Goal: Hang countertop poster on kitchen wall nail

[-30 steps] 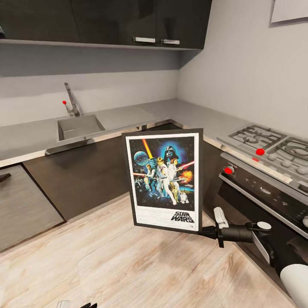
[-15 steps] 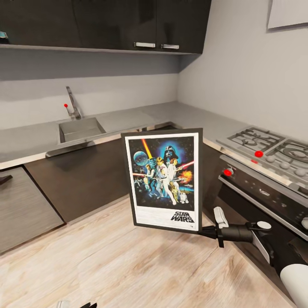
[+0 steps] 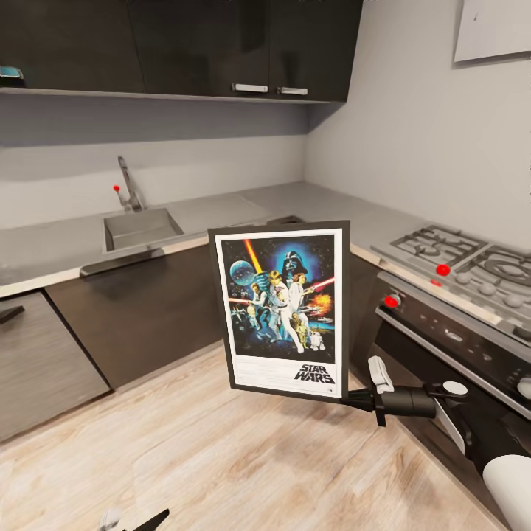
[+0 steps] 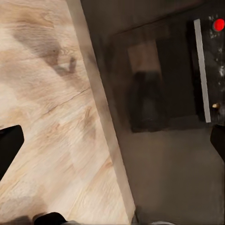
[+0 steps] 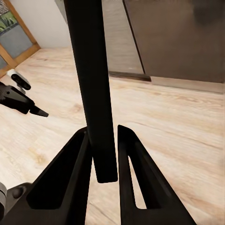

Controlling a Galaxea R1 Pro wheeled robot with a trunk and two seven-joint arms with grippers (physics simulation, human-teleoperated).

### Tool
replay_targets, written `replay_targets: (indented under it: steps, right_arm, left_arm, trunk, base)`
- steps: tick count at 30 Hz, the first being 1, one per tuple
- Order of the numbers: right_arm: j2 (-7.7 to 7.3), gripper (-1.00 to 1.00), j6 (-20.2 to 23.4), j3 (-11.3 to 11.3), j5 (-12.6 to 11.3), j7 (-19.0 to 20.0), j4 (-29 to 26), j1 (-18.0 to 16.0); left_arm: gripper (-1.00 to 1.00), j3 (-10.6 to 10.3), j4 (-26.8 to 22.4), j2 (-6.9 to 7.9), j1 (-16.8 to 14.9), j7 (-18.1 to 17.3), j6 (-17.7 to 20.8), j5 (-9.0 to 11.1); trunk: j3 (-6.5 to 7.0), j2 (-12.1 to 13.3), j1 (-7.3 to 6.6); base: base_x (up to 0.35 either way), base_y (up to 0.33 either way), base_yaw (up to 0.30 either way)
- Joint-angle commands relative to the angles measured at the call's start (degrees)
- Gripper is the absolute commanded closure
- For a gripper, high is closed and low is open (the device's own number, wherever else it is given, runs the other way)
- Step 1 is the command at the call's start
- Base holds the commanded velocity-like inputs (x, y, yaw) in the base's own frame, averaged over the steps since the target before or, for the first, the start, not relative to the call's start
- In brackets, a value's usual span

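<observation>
**One poster held upright, one gripper mostly out of sight**

One framed poster stands upright in mid-frame of the head view, well off the countertop that runs across the middle behind it. The right gripper pinches its lower right corner; the wrist camera shows both fingers pressed against the black frame edge, which runs out of the top of that picture. The poster hides part of the dark cabinet fronts and the counter's corner. At the bottom left edge of the head view only the tip of the left gripper pokes in — cut off. Its wrist camera shows dark finger ends at opposite sides, spread apart, over wood floor and a blurred oven front. The hob is cropped at right.
</observation>
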Motion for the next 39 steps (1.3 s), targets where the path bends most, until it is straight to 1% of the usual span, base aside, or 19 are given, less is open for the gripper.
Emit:
replay_targets:
  steps: [1, 2, 5, 7, 9, 12, 14, 17, 22, 25, 30, 39]
  right_arm:
    - [-0.09, 1.0, 0.24, 0.3, -0.48, 0.11, 0.04, -0.05]
    - [-0.09, 1.0, 0.24, 0.3, -0.48, 0.11, 0.04, -0.05]
    - [-0.09, 1.0, 0.24, 0.3, -0.47, 0.11, 0.04, -0.05]
    - [-0.09, 1.0, 0.24, 0.3, -0.44, 0.11, 0.04, -0.05]
    - [-0.1, 1.0, 0.24, 0.3, -0.42, 0.11, 0.04, -0.05]
    - [-0.05, 1.0, 0.24, 0.3, -0.4, 0.05, 0.08, -0.05]
    - [-0.03, 1.0, 0.24, 0.3, -0.33, 0.03, 0.11, -0.05]
    - [-0.04, 1.0, 0.24, 0.3, -0.34, 0.02, 0.09, -0.05]
    - [-0.07, 1.0, 0.24, 0.3, -0.38, 0.02, 0.04, -0.05]
    - [-0.09, 1.0, 0.24, 0.3, -0.39, 0.02, 0.04, -0.05]
    - [-0.06, 1.0, 0.24, 0.3, -0.39, 0.02, 0.04, -0.05]
    - [-0.03, 1.0, 0.24, 0.3, -0.39, 0.02, 0.1, -0.05]
  left_arm:
    - [-1.0, -0.4, -0.1, -0.06, -0.05, 0.41, 0.5, 0.47]
    - [-1.0, -0.37, -0.13, -0.13, -0.08, 1.08, 0.93, 0.45]
    - [-1.0, -0.31, -1.38, -0.65, -1.02, 7.78, 2.22, 0.38]
    - [-1.0, -0.27, -2.31, -0.79, -2.44, 10.58, 2.48, 0.37]
    - [-1.0, -0.25, -2.68, -0.84, -3.43, 11.7, 2.61, 0.36]
    - [-1.0, -0.19, -3.16, -0.87, -6.02, 13.71, 2.83, 0.36]
    - [-1.0, -0.16, -3.12, -0.81, -6.9, 14.16, 2.88, 0.36]
    - [-1.0, -0.1, -2.93, -0.55, -7.25, 14.18, 2.86, 0.36]
    - [-1.0, -0.06, -2.89, 1.57, -7.46, 13.81, 2.84, 0.4]
    - [-1.0, -0.04, -2.9, 2.04, -7.49, 13.76, 2.8, 0.39]
    - [-1.0, 0.04, -2.82, 2.4, -7.49, 13.7, 2.76, 0.43]
    - [-1.0, 0.04, -2.8, 2.46, -7.48, 13.77, 2.75, 0.44]
  trunk:
    - [0.05, -0.03, 0.0]
    - [0.14, -0.03, 0.0]
    - [0.42, -0.03, 0.0]
    - [0.61, -0.03, 0.0]
    - [0.8, -0.03, 0.0]
    - [1.08, -0.03, 0.0]
    - [1.26, -0.03, 0.0]
    - [1.54, -0.03, 0.0]
    - [2.01, -0.03, 0.0]
    - [2.29, -0.03, 0.0]
    - [2.76, -0.03, 0.0]
    - [3.6, -0.03, 0.0]
  base:
    - [0.0, 0.0, 0.0]
    - [0.0, 0.0, 0.0]
    - [0.0, 0.0, 0.0]
    - [0.0, 0.0, 0.0]
    - [0.0, 0.0, 0.0]
    - [0.0, 0.0, 0.0]
    - [0.0, 0.0, 0.0]
    - [0.0, 0.0, 0.0]
    - [0.0, 0.0, 0.0]
    - [0.0, 0.0, 0.0]
    - [0.0, 0.0, 0.0]
    - [0.0, 0.0, 0.0]
